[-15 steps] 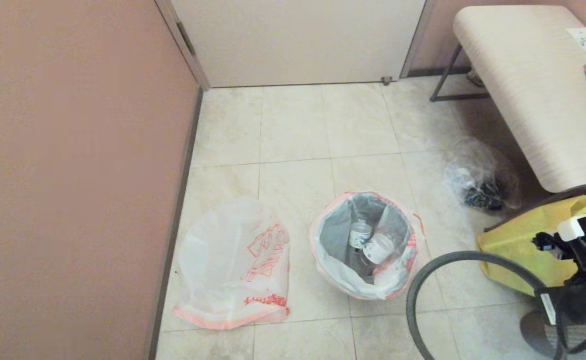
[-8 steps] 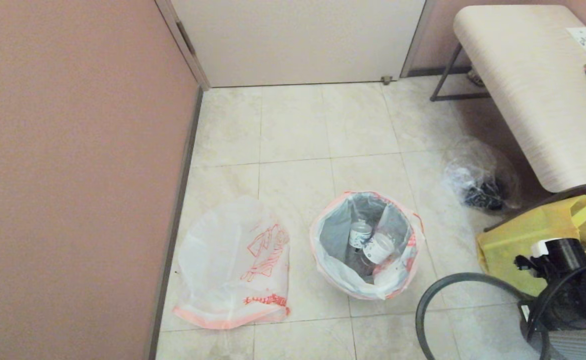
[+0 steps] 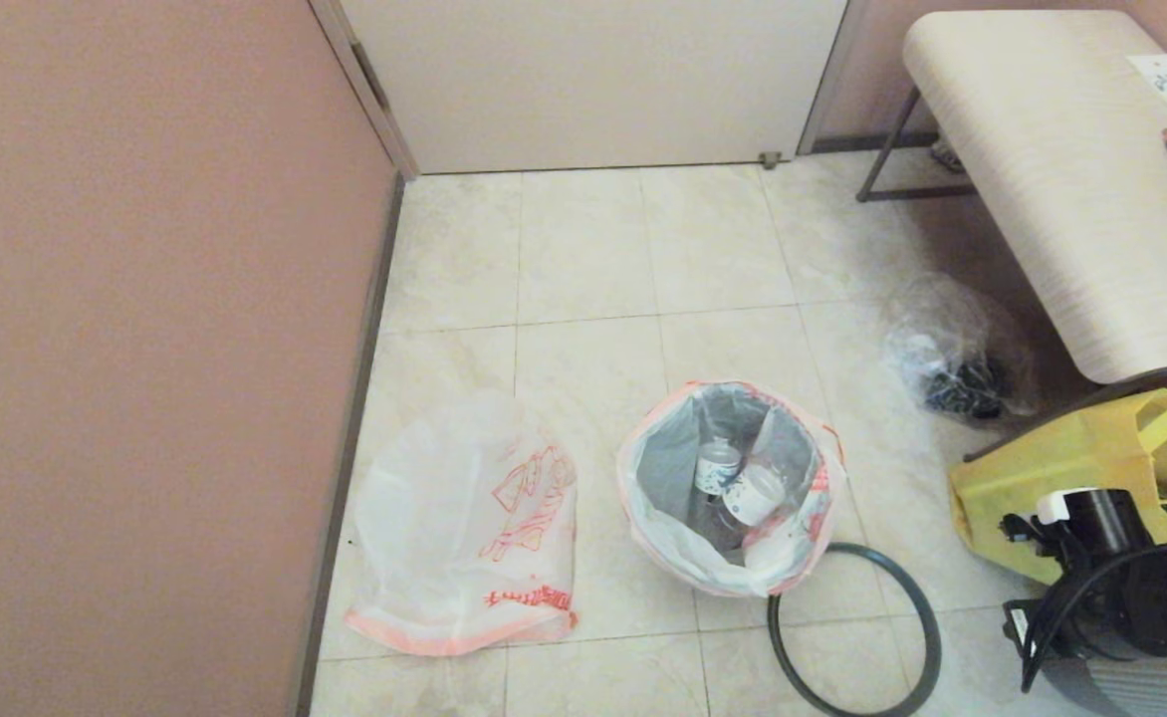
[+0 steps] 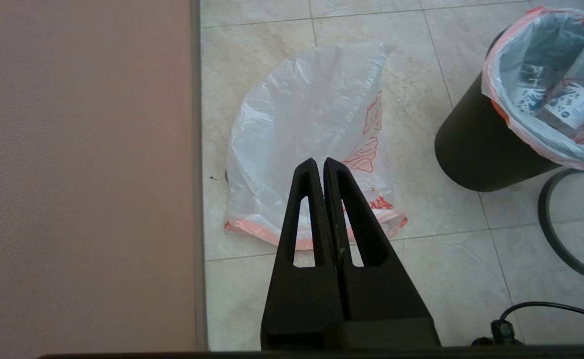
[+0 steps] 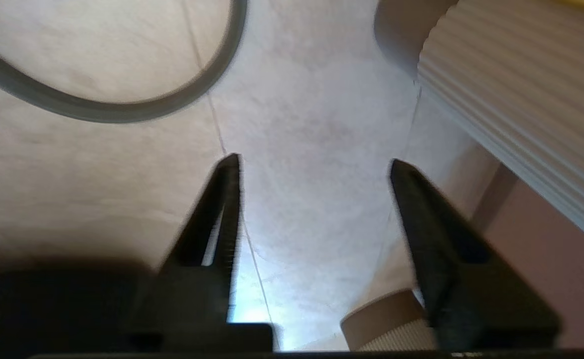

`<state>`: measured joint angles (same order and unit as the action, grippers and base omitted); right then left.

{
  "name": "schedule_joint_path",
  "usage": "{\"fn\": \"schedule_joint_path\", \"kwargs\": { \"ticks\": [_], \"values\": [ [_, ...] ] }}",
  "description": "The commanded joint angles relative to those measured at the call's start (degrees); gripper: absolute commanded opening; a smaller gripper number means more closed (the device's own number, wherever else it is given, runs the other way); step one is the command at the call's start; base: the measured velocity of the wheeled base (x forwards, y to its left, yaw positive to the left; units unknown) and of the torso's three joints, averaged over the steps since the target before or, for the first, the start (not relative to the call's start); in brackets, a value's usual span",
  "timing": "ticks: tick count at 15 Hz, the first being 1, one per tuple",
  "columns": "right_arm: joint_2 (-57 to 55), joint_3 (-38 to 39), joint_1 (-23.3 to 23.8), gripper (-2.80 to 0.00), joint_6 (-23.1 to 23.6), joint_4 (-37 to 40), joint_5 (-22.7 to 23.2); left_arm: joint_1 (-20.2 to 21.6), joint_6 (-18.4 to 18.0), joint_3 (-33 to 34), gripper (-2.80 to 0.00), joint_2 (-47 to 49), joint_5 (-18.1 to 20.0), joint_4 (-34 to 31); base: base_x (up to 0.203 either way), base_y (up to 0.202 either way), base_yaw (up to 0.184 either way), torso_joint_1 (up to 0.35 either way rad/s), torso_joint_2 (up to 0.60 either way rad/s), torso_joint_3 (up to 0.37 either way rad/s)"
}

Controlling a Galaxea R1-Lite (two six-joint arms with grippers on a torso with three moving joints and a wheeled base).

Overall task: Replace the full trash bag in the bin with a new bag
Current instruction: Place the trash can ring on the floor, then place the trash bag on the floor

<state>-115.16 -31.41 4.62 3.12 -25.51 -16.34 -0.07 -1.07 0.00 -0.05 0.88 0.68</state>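
On the tiled floor [image 3: 583,249] in the head view, the bin [image 3: 728,488] stands near the middle, lined with the full trash bag [image 3: 673,528], whose pink-orange hem folds over the top; labelled plastic bottles [image 3: 738,483] lie inside. A dark grey hoop [image 3: 927,622] lies flat on the floor, touching the bin's near right side. Left of the bin, apart from it and close to the pink wall [image 3: 145,349], the new bag [image 3: 469,528] lies flat with its red drawing up. A clear bag of black bits [image 3: 957,358] sits under the edge of the bench [image 3: 1061,169], and a yellow tote [image 3: 1061,478] rests at the right, with the right arm [image 3: 1111,578] low in front of it.

From the left wrist view, the left gripper [image 4: 320,164] hangs above the new bag [image 4: 312,124], its fingers pressed together on nothing; the bin [image 4: 476,144] and part of the hoop [image 4: 551,224] show to one side.

From the right wrist view, the right gripper [image 5: 314,164] hangs over bare floor with its fingers spread wide and empty, the hoop [image 5: 122,107] lying apart from them.
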Motion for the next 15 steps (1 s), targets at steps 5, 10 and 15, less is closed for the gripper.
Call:
{"fn": "schedule_joint_path", "kwargs": {
  "ticks": [5,10,15],
  "values": [
    [7.79,-4.8,-8.89,-2.8,-1.58,0.01,1.14,-0.01,0.0,0.26,-2.8,0.05,0.0,0.02,0.0,0.0,0.0,0.0,0.0,0.0],
    [5.71,-20.72,-11.6,-2.8,-2.52,5.84,3.83,0.03,0.02,0.26,-2.8,0.05,0.0,0.02,0.0,0.0,0.0,0.0,0.0,0.0],
    [-5.31,-38.99,-12.77,0.0,-2.6,12.89,7.89,-0.01,0.02,0.26,-2.8,0.05,0.0,0.02,0.0,0.0,0.0,0.0,0.0,0.0]
  ]
}}
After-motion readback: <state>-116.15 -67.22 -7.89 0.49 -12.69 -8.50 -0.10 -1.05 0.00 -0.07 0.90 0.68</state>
